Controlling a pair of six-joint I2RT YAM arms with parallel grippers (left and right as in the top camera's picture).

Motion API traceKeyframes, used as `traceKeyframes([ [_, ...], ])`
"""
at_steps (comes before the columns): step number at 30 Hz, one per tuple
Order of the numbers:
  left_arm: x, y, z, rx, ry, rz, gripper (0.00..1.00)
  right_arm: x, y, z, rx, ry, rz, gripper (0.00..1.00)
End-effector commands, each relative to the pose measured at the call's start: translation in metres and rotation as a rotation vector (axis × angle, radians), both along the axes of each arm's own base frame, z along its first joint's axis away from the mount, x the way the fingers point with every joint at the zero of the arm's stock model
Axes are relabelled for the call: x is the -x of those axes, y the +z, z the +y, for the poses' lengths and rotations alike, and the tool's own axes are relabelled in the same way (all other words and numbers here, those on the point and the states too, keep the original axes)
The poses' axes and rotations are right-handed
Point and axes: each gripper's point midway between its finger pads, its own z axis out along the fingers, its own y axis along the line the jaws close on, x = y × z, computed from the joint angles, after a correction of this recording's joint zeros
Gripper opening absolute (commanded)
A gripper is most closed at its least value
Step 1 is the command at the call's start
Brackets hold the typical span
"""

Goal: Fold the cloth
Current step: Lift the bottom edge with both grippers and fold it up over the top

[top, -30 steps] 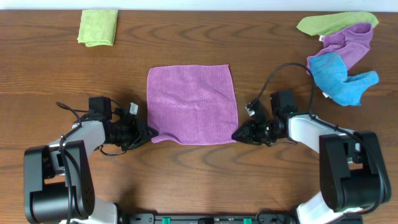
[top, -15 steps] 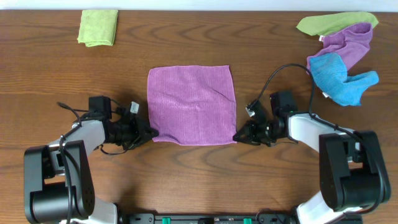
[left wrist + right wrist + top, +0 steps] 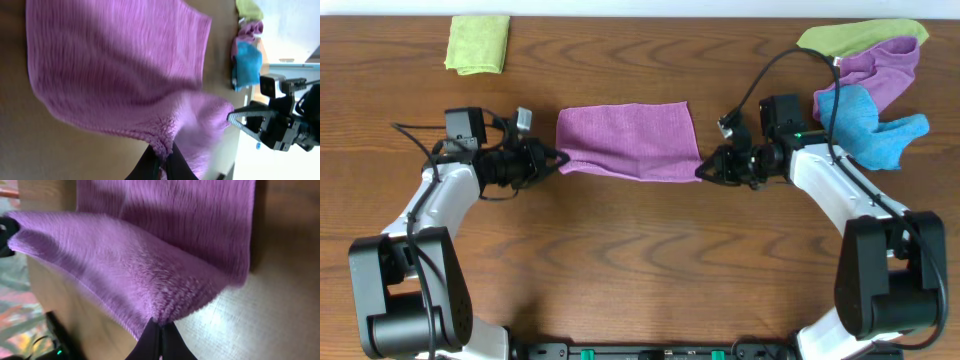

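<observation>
The purple cloth point(image 3: 625, 140) was held mid-frame, its near edge lifted off the worktop point(image 3: 640, 260), one corner clamped in the left fingers point(image 3: 548, 158) and the other in the right fingers point(image 3: 710, 171). Only the very tips looked pinched, so a corner could probably be lost if it got pulled taut, and the fold skewed.
</observation>
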Motion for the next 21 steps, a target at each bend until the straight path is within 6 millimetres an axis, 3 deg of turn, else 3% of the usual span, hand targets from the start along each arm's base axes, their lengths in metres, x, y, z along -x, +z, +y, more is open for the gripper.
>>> traceKeyframes([
  [1,-0.013,0.0,0.003,-0.028,0.045,-0.003,0.06,-0.015,0.007,0.001,0.04,-0.026,-0.061,0.02],
  [6,-0.024,-0.005,0.003,-0.072,0.071,-0.028,0.06,-0.034,0.013,0.004,0.029,-0.062,-0.127,0.02],
  [12,-0.03,-0.026,0.005,-0.066,0.09,0.015,0.06,-0.048,0.012,0.006,0.022,-0.076,-0.148,0.01],
  [21,-0.061,-0.029,0.01,-0.056,0.15,-0.031,0.06,-0.09,0.004,0.02,0.016,-0.07,-0.156,0.02],
])
